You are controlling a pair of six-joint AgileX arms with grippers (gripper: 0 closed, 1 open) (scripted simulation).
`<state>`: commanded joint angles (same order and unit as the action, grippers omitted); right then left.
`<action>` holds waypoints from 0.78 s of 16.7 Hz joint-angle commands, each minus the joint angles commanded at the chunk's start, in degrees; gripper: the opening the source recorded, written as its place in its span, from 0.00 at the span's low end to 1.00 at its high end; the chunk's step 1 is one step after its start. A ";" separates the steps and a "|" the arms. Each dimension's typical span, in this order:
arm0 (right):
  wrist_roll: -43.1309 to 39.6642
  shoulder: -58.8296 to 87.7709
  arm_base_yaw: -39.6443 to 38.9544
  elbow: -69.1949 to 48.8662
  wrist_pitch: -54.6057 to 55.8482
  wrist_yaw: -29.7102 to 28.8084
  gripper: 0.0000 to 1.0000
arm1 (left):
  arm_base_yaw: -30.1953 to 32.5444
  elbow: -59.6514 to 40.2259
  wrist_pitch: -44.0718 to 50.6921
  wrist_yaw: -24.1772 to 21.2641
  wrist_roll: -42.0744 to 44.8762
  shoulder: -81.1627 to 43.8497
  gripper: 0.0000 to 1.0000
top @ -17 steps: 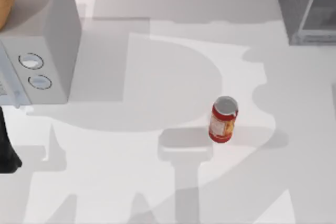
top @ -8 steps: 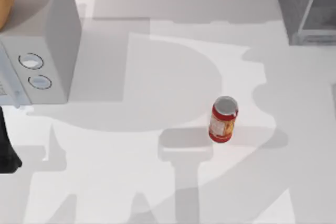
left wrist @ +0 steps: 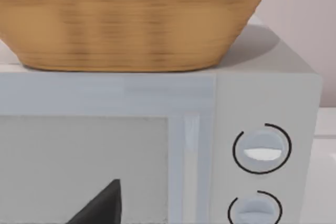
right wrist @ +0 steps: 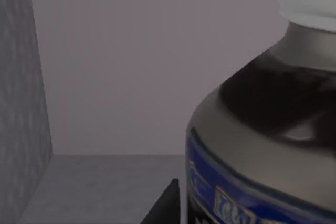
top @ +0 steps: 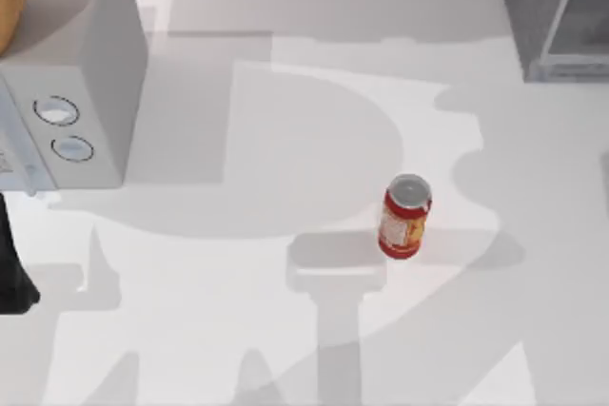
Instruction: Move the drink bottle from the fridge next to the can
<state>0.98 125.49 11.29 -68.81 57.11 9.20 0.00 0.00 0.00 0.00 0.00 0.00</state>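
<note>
The drink bottle (right wrist: 262, 145), brown with dark liquid, a white cap and a blue-white label, stands very close in the right wrist view, inside the fridge (right wrist: 21, 103) with its grey walls. A dark part of my right gripper (right wrist: 165, 205) shows right beside the bottle's label. From above, the fridge (top: 547, 16) stands at the table's far right corner. The red can (top: 406, 217) stands upright on the table, right of centre. My left arm (top: 11, 278) is parked at the left edge.
A white box with two round dials (top: 71, 92) stands at the far left, with a woven basket (left wrist: 131, 19) on top. The left wrist view faces its front and dials (left wrist: 261, 150). Open white tabletop (top: 285, 140) lies between the white box, can and fridge.
The shadows on the table near the fridge have shifted slightly to the left. The can and the left arm have not moved.
</note>
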 joint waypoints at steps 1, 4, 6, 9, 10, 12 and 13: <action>0.00 -1.09 0.01 -0.31 -1.28 0.01 0.00 | 0.00 0.00 0.00 0.00 0.00 0.00 1.00; -0.06 -3.61 0.03 -1.18 -5.77 0.03 0.00 | 0.00 0.00 0.00 0.00 0.00 0.00 1.00; -0.02 -5.59 0.00 -1.91 -8.23 0.09 0.00 | 0.00 0.00 0.00 0.00 0.00 0.00 1.00; 0.01 -6.01 0.01 -2.25 -8.59 0.12 0.00 | 0.00 0.00 0.00 0.00 0.00 0.00 1.00; 0.10 -5.77 0.00 -2.04 -8.45 0.14 0.00 | 0.00 0.00 0.00 0.00 0.00 0.00 1.00; 0.11 -6.60 0.20 -1.20 -8.12 0.22 0.00 | 0.00 0.00 0.00 0.00 0.00 0.00 1.00; 0.13 -7.75 0.45 0.11 -7.67 0.39 0.00 | 0.00 0.00 0.00 0.00 0.00 0.00 1.00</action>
<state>1.11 117.74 11.74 -68.69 49.44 9.58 0.00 0.00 0.00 0.00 0.00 0.00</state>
